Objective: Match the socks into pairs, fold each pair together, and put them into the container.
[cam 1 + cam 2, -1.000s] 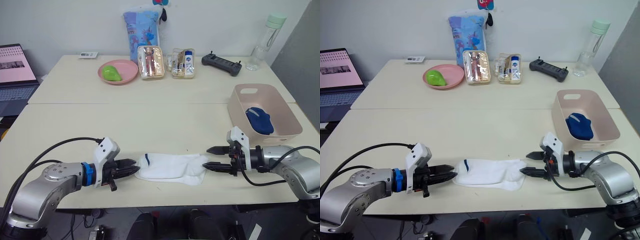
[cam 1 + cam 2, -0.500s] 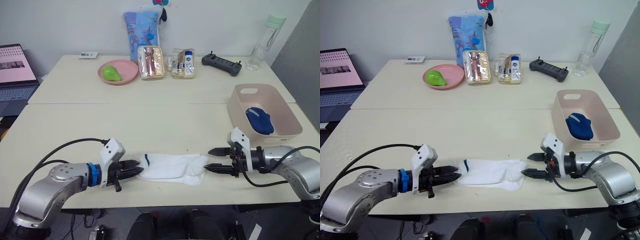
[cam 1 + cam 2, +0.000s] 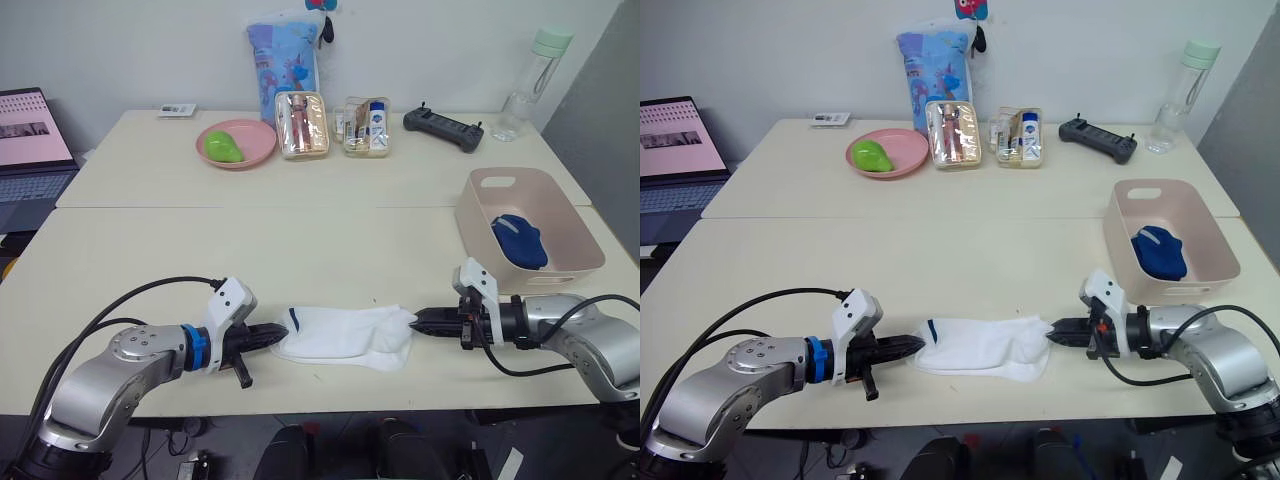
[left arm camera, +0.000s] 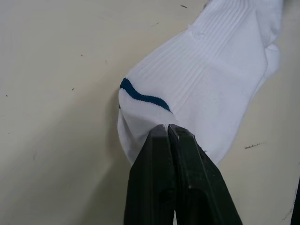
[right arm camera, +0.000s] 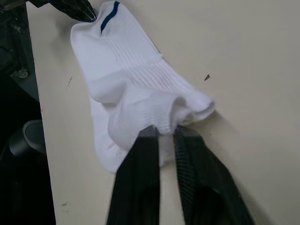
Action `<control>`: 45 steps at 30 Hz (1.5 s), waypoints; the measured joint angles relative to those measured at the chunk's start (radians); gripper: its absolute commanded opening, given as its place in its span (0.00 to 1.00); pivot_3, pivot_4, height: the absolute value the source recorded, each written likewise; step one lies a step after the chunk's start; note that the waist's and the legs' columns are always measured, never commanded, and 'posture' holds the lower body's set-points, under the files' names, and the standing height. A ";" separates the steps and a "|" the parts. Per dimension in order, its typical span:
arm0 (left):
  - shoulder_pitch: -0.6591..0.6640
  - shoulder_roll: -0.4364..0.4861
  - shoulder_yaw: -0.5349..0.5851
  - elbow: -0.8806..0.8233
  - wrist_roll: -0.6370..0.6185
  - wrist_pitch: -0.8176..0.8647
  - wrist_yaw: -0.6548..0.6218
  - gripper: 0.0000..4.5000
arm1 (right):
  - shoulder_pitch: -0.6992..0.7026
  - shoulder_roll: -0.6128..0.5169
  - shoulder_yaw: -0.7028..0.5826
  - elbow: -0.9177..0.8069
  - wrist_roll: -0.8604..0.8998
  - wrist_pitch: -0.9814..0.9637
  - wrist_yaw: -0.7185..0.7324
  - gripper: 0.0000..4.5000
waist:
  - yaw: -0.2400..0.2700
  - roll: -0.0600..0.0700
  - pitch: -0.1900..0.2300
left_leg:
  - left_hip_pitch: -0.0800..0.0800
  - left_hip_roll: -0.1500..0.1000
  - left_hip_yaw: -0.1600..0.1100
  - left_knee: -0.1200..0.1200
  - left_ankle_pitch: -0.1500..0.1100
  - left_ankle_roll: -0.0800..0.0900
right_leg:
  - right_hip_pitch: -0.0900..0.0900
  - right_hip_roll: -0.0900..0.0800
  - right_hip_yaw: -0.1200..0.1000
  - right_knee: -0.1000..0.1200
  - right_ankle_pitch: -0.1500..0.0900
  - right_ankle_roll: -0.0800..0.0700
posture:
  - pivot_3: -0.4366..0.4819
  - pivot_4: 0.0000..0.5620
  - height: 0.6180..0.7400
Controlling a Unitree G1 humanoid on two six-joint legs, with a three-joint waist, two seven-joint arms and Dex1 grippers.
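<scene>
You've got the white socks (image 3: pixel 345 334) flat on the bench (image 3: pixel 300 250), left gripper (image 3: pixel 275 336) clenched on the toe at 9 o'clock, right gripper (image 3: pixel 420 319) grasping the cuff at 3 o'clock.

The socks (image 3: pixel 345 334) at the near edge were white, one toe marked with a curved dark blue stripe — another sock (image 3: pixel 519 241) in the pale pink container (image 3: pixel 575 234) was dark blue. Both grippers had black fingers (image 4: pixel 168 187). The surface (image 3: pixel 300 240) was cream — lightly speckled.
</scene>
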State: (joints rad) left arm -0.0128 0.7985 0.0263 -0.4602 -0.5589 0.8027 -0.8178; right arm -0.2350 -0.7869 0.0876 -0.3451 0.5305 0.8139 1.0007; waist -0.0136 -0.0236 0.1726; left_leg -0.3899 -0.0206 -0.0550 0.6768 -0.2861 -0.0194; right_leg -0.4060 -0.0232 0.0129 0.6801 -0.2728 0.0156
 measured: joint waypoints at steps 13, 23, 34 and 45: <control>0.008 0.058 0.126 -0.007 -0.095 0.047 -0.035 0.00 | -0.015 -0.011 -0.066 -0.053 0.175 0.138 0.023 0.00 | 0.001 0.000 0.000 | 0.000 0.000 0.000 0.000 0.000 0.000 | 0.000 0.000 0.000 0.000 0.000 0.000 | 0.48 0.27 1.00; 0.015 0.067 0.155 -0.030 -0.128 0.063 -0.042 0.09 | 0.001 -0.011 -0.065 -0.085 0.236 0.177 -0.001 0.00 | 0.001 0.000 0.000 | 0.000 0.000 0.000 0.000 0.000 0.000 | 0.000 0.000 0.000 0.000 0.000 0.000 | 0.48 0.27 1.00; 0.038 -0.029 0.043 -0.046 -0.058 0.052 0.080 0.41 | 0.012 -0.011 -0.061 -0.085 0.235 0.170 -0.004 0.00 | 0.004 0.000 0.000 | 0.000 0.000 0.000 0.000 0.000 0.000 | 0.000 0.000 0.000 0.000 0.000 0.000 | 0.48 0.27 1.00; -0.003 -0.041 -0.021 -0.043 -0.018 0.067 0.133 0.41 | 0.013 -0.012 -0.041 -0.085 0.234 0.155 -0.004 0.00 | 0.006 0.000 0.000 | 0.000 0.000 0.000 0.000 0.000 0.000 | 0.000 0.000 0.000 0.000 0.000 0.000 | 0.48 0.27 1.00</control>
State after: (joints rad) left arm -0.0155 0.7579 0.0052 -0.5035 -0.5770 0.8696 -0.6847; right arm -0.2223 -0.7991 0.0462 -0.4305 0.7641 0.9687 0.9964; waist -0.0080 -0.0236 0.1725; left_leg -0.3899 -0.0207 -0.0546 0.6768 -0.2861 -0.0194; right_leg -0.4059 -0.0232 0.0131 0.6799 -0.2728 0.0157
